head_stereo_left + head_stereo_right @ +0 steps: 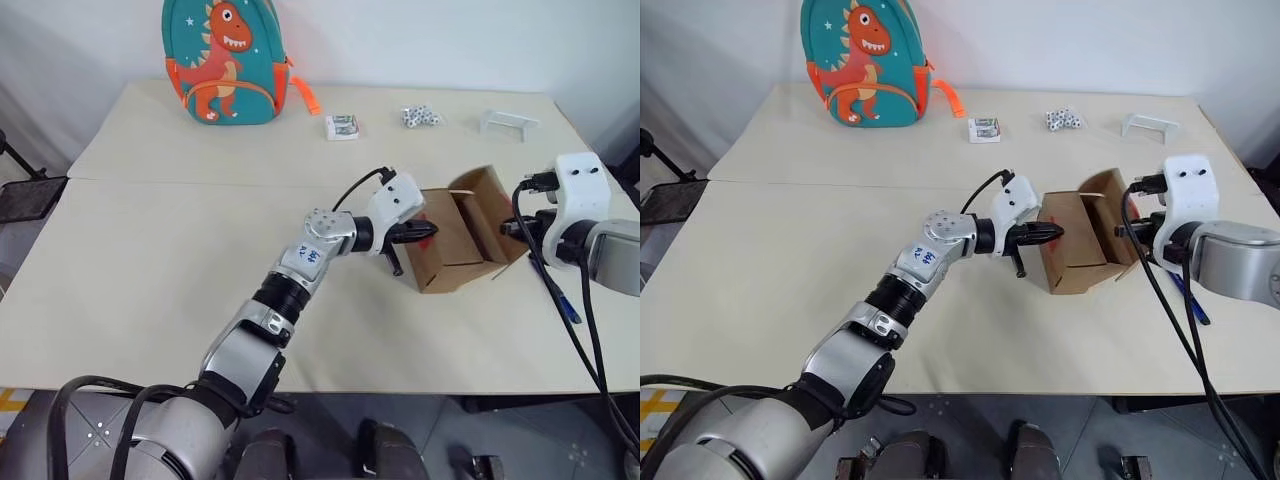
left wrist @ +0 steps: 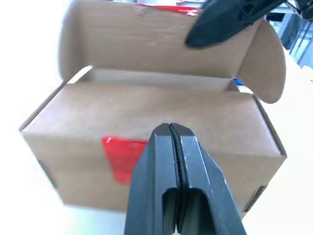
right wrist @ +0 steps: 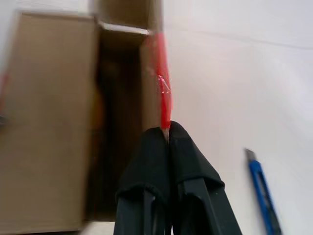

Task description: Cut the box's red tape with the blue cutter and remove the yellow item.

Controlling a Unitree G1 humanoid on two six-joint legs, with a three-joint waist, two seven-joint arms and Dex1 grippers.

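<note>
The brown box lies on the table right of centre with its lid flap raised. My left gripper is shut, its tips against the box's left side at the red tape. My right gripper is shut on the flap's edge, where a torn strip of red tape runs. The blue cutter lies on the table to the right of the box, under my right arm. The box's inside is dark and the yellow item is hidden.
A teal dinosaur backpack stands at the back left. A small white packet, a cluster of dice and a white bracket lie along the back. The table's front edge runs well in front of the box.
</note>
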